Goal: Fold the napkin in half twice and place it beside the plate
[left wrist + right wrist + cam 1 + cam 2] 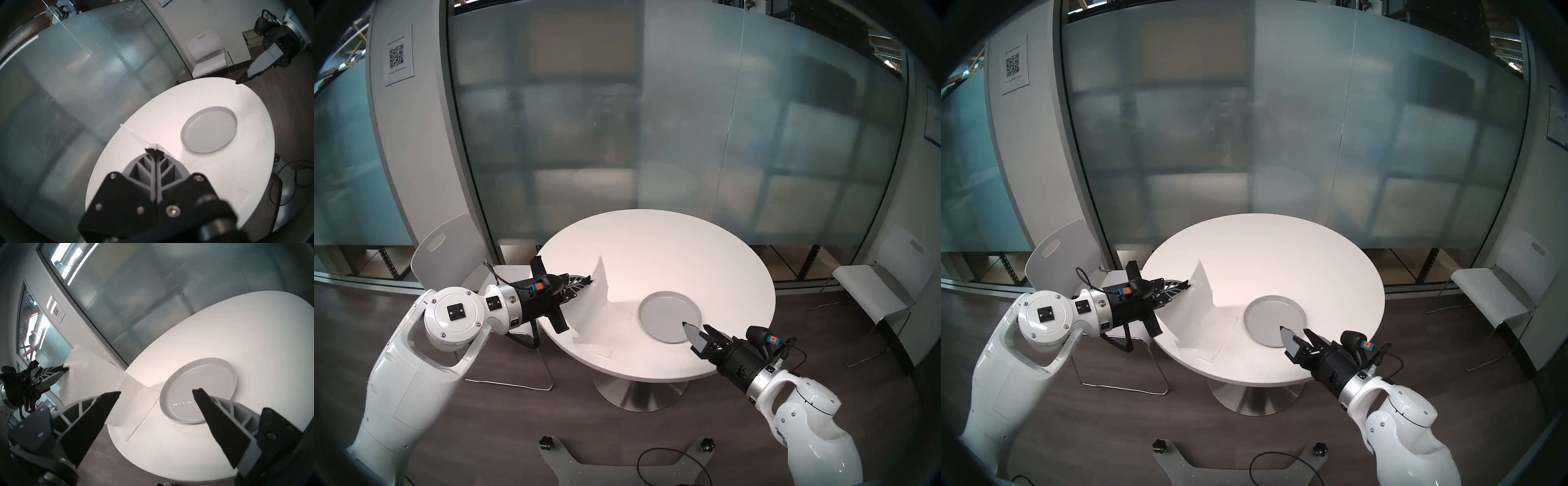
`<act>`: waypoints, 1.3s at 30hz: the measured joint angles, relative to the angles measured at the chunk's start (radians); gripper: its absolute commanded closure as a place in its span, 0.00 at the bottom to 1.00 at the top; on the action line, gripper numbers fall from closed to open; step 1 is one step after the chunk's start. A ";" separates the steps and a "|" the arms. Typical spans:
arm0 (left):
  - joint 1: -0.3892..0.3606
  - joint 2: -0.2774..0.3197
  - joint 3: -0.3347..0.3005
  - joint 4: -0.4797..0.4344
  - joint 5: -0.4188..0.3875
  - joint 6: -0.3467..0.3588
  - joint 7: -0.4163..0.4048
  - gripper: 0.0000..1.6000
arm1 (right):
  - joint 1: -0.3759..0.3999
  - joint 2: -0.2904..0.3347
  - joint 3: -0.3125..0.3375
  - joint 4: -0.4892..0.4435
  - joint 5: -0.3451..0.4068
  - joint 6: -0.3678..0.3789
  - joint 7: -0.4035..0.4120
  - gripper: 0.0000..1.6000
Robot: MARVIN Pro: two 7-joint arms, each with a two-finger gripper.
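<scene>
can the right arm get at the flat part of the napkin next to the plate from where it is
Probably yes: the right tool hangs open short of the plate, and the napkin lies just beyond with nothing between them.

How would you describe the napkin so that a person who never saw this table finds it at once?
Look at the round white table, then left of the grey plate. The napkin is the thin white sheet there, one edge lifted upright by the left claw; nothing else on the table stands up.

No readable text anywhere. QR code sheet (396,55) on the wall pillar, far behind and left of the left gripper (590,280); its small print lines are too blurred to read.
</scene>
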 measured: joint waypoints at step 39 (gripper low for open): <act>-0.104 -0.029 0.128 0.163 0.114 0.009 0.012 1.00 | -0.101 -0.015 0.064 -0.043 0.005 -0.033 0.028 0.00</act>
